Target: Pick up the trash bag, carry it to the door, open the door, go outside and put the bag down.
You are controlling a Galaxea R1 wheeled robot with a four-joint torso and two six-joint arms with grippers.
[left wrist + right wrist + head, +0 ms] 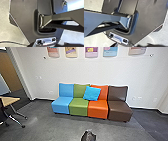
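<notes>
At the bottom edge of the head view, near the middle, a small dark, lumpy thing (88, 136) pokes up against the grey floor; it looks like the top of a black trash bag, its lower part cut off by the edge. A lighter spot shows at its top. What bears the bag is hidden. How either gripper stands to the bag, I cannot tell. Both wrist views look down on the robot's own dark plate and jointed bar, with pale floor beyond.
A row of joined seats (78, 107), blue, green, orange and brown, with a blue cushion (92, 93), stands ahead against a white wall (25, 62). A wooden-topped table (10, 101) on wheeled legs is at the left, near an opening. Grey carpet (57, 127) lies before the seats.
</notes>
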